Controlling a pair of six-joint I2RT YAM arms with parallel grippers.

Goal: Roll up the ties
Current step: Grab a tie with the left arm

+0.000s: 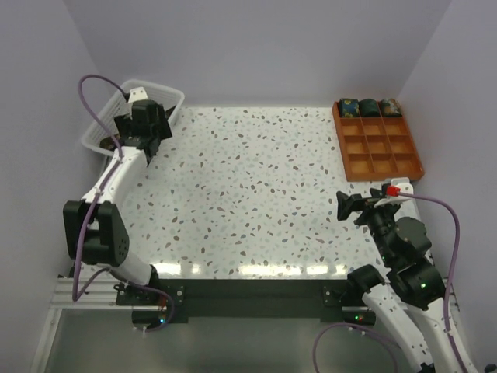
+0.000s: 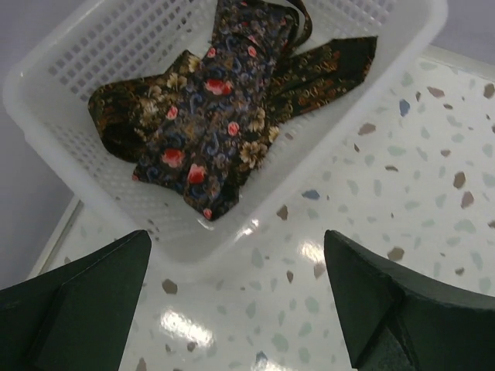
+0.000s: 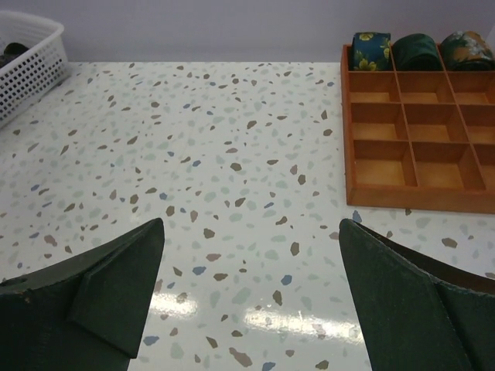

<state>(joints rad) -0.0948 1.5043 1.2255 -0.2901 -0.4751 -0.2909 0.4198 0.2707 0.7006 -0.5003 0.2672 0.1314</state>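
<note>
Dark-green fingers on both arms, spread wide, nothing held.
Your left gripper (image 2: 236, 259) hangs fully spread over the near rim of the white plastic mesh basket (image 2: 371, 46) at 10 o'clock on the table, touching nothing. Loose ties (image 2: 209, 116) lie heaped inside the basket: dark fabric, red and cream floral print, pointed ends showing. Your right gripper (image 3: 251, 232) is equally wide and empty above the speckled glossy table (image 3: 216, 154). The orange gridded tray (image 3: 418, 202) sits at 2 o'clock, and its far row holds three rolled ties (image 3: 371, 50).
</note>
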